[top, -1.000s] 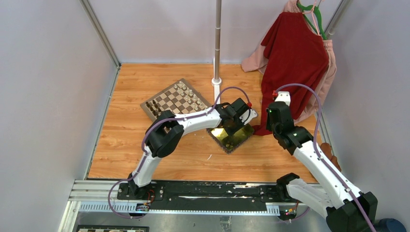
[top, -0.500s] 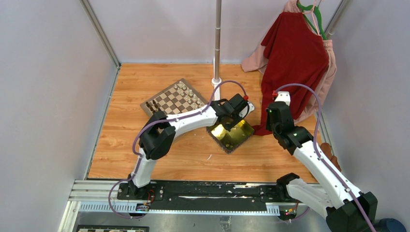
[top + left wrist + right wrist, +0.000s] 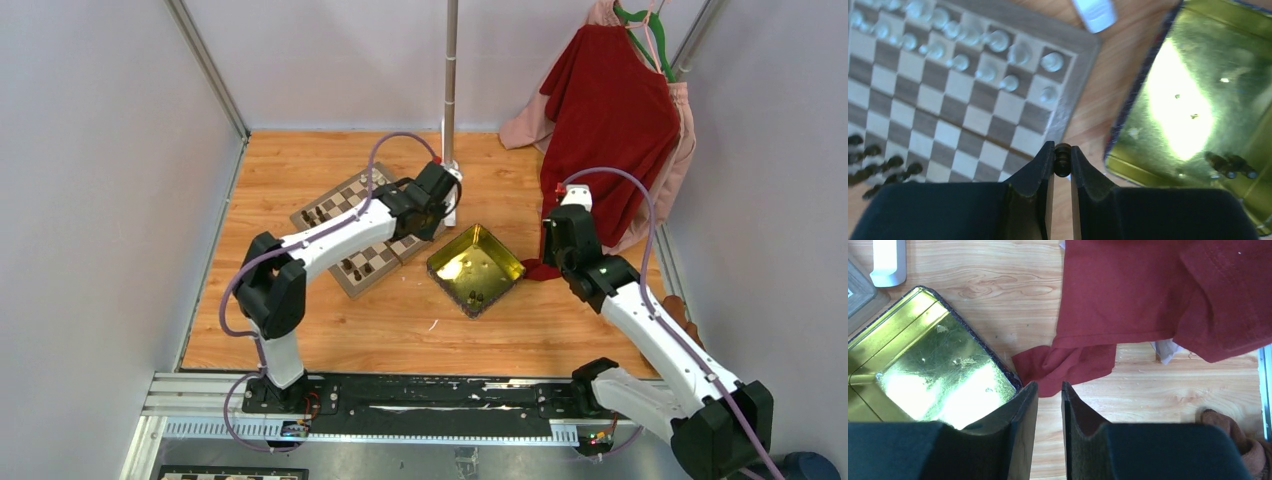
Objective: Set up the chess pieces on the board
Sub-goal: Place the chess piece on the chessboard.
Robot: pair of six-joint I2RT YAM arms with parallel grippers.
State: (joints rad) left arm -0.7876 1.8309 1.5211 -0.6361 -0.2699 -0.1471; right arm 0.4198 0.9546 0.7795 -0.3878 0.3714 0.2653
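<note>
In the shiny yellow tray [image 3: 476, 268], near the corner closest to the arms, lie a few dark chess pieces [image 3: 474, 297]. The rest of its floor shows only glare and specks. The tray sits on the wooden table just beside the board [image 3: 335, 207], with the board to its left.

The left wrist view shows what the top view cannot. The left gripper [image 3: 1062, 150] is pinching 1 small dark piece [image 3: 1062, 159] upright between its fingertips, above the board's edge at the corner next to the tray. That view also shows cream pieces [image 3: 998, 40] lined up in 2 rows along the board's far side and a cluster of dark figures [image 3: 878, 165] at its left (blurred, so they cannot be counted). In the top view the left arm lies across the board and hides much of this.

The right wrist view shows the right gripper [image 3: 1049, 390] with its fingers a narrow slit apart and nothing between them. It hangs over the table between the tray's rim and the hem of a red garment [image 3: 1148, 290].
</note>
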